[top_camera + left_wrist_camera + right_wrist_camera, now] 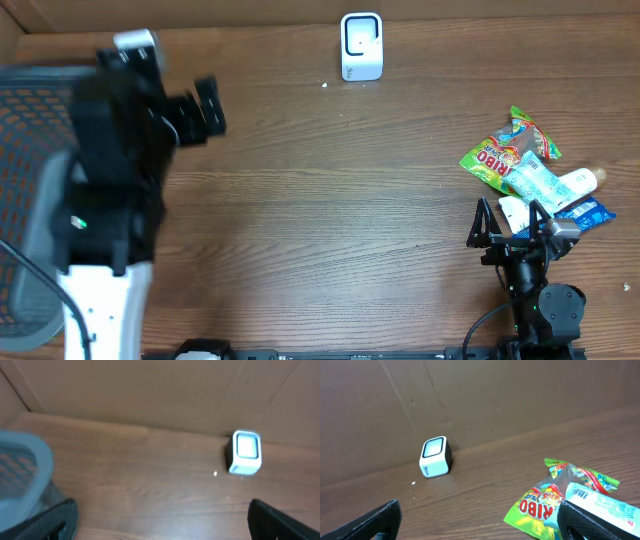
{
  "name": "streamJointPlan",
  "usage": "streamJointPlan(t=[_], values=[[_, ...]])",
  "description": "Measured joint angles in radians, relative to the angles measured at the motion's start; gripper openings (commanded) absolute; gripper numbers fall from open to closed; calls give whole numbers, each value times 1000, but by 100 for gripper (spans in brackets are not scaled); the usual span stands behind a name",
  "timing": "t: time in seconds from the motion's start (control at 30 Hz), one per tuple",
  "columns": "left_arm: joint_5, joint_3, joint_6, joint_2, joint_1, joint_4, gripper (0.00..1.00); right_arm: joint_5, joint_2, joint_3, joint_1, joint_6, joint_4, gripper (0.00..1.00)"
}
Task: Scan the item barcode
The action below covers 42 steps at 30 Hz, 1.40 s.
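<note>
The left tool (161,510) and right tool (510,222) both gape empty; the right should pinch the white-blue packet (545,185) by an edge, barcode side unclear, then face it toward the scanner (361,46)

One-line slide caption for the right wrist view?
Open right end effector over the table, green candy bag just ahead, white scanner standing by the cardboard wall.

left arm (105,190) raised high on the left, blurred, close under the overhead camera, left gripper (162,527) jaws wide apart, empty, right arm (542,300) low at near right edge, right gripper (510,228) jaws spread wide, holding nothing
</note>
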<state>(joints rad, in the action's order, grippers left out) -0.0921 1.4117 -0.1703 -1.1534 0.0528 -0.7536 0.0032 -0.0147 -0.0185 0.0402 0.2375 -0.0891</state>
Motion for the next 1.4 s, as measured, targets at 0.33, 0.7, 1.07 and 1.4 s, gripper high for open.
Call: streamJointPlan(t=[0.33,0.7,1.07,1.4], values=[[69,-760,82,373,0,655,100,0,0,0,0,-1,-1,100],[105,-1167,241,641,0,856,100,0,0,0,0,-2,0,100],[105,-1360,366,853,0,879,99,0,0,0,0,-2,-1,100],[104,-1400,417,958,0,760,100,0,0,0,0,-2,-1,100]])
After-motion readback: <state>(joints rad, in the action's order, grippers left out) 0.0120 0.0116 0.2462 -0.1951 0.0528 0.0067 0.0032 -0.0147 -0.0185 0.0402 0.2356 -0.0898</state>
